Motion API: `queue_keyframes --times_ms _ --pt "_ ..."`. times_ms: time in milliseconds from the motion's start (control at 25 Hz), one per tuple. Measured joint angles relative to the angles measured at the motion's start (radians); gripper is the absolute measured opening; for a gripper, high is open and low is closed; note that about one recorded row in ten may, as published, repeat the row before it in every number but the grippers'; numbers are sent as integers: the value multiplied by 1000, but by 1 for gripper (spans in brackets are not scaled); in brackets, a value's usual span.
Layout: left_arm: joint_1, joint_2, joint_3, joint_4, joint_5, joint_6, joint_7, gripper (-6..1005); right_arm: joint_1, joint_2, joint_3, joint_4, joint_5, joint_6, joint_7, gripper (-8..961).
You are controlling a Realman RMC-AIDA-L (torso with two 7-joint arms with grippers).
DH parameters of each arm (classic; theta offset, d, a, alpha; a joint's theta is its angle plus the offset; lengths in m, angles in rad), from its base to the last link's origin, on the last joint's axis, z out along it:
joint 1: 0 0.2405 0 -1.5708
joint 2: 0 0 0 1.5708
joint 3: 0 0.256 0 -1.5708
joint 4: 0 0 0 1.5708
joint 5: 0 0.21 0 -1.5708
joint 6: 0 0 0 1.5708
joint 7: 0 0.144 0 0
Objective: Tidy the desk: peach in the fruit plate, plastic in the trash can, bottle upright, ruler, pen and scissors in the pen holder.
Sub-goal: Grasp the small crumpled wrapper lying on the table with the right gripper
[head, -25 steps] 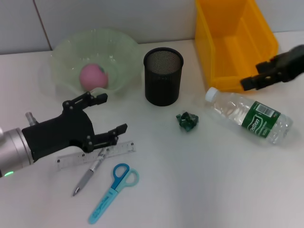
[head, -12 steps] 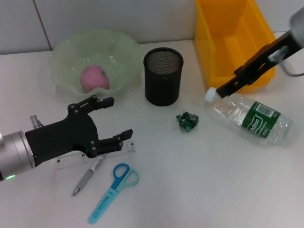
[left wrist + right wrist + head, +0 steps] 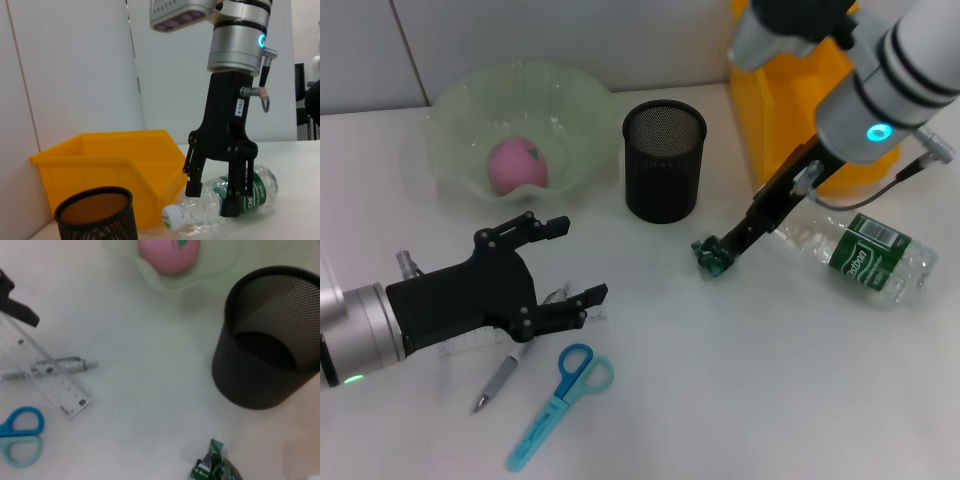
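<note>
The pink peach [image 3: 516, 165] lies in the pale green fruit plate [image 3: 570, 110]. A crumpled green plastic [image 3: 712, 256] sits on the desk, and my right gripper [image 3: 732, 243] hangs open right over it, fingers apart in the left wrist view [image 3: 215, 197]. The clear bottle [image 3: 860, 252] lies on its side just behind that gripper. My left gripper [image 3: 570, 262] is open above the clear ruler [image 3: 470, 343] and the silver pen [image 3: 500, 381]. Blue scissors [image 3: 558, 405] lie in front of them. The black mesh pen holder [image 3: 663, 160] stands upright. The right wrist view shows the plastic [image 3: 212, 470] and ruler [image 3: 47, 377].
A yellow bin [image 3: 810, 90], the trash can, stands at the back right behind the bottle. The white wall runs along the desk's far edge. Bare desk lies at the front right.
My right arm swung from beside the yellow bin down and left to the green plastic. My left gripper drifted slightly right and nearer the front, still open.
</note>
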Motion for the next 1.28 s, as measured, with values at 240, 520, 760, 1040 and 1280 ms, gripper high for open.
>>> queue_keyframes --times_ms 240,520,760,1040,1280 --pt "-6 0 0 -14 0 -4 11 861 20 0 -39 60 -2 56 13 803" --pt "-5 0 1 -15 0 -4 13 862 55 3 -73 152 -2 109 15 797" --pt "-3 0 5 -15 0 -4 13 862 62 6 -112 184 -3 147 22 792" --pt "1 0 8 -16 0 -3 25 862 79 8 -122 246 4 197 23 786" --pt "-6 0 8 -28 0 -6 28 862 106 10 -123 303 6 233 24 781"
